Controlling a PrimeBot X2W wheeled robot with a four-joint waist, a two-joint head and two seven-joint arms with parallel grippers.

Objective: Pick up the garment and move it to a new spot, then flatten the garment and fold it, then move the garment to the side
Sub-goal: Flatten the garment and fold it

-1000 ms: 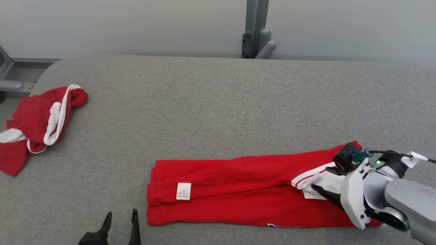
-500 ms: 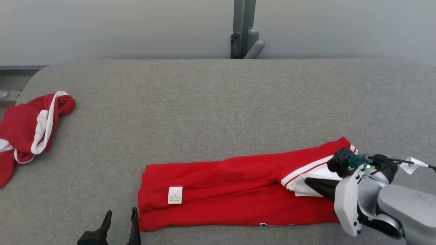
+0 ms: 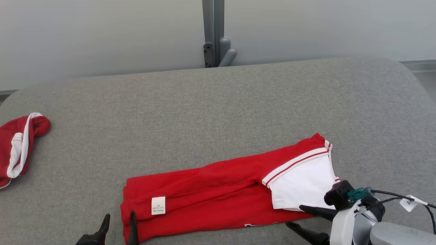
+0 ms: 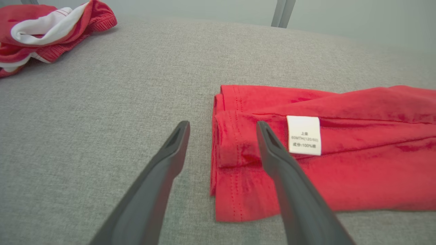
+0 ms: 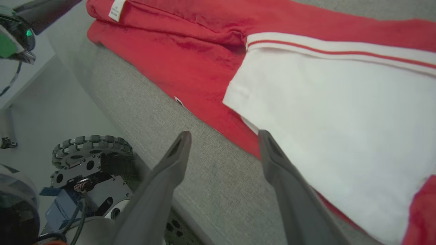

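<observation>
Garment (image 3: 204,190) lies folded between left end effector (image 3: 118,217) and right end effector (image 3: 293,215), both wide, empty.

Grey table (image 3: 218,112): folded garment (image 3: 207,190), crumpled garment (image 3: 18,146)

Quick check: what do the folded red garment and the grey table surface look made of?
The folded red garment: soft knit, likely cotton jersey, matte; stitched hems and soft creases show. The grey table surface: woven fabric cover, matte; a fine heathered weave shows close up.
</observation>
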